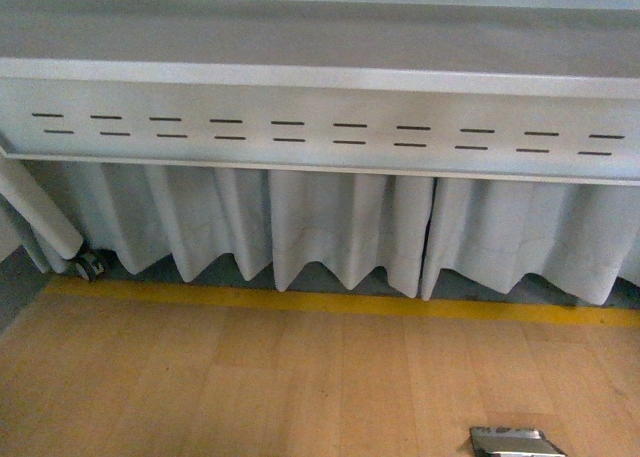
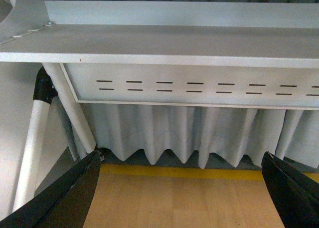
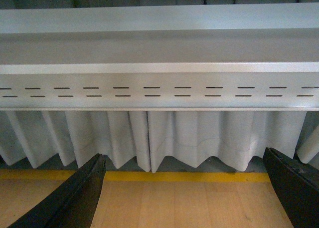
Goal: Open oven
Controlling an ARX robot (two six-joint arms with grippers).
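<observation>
Oven: it shows in none of the three views, so its place cannot be told.
Desk: a light wooden top (image 1: 250, 377) fills the lower part of the front view, bare wood from the near edge to the far edge.
Far edge: a yellow strip (image 1: 300, 300) runs along the whole edge, corner to corner.
Beyond the far edge: a pleated white curtain (image 1: 330, 227) hangs down to about the level of the strip. Above it a white slotted beam (image 1: 320, 127) spans the full width.
Far left corner: a white tube leg (image 1: 40, 217) slants down beside the desk, with a small caster (image 1: 90, 267) at the base of the frame just past the corner.
Near edge, right side: a small grey metallic piece (image 1: 515, 442) is cut off by the frame; what it is cannot be told.
Left fingers (image 2: 70, 193): dark, spread wide apart, holding nothing. They hang over bare wood, facing the far edge near the left corner.
Right fingers (image 3: 75, 198): dark, spread wide apart, holding nothing. They hang over bare wood, square to the yellow strip.
Room between fingers: in both wrist views only wood and the strip lie in the gap.
</observation>
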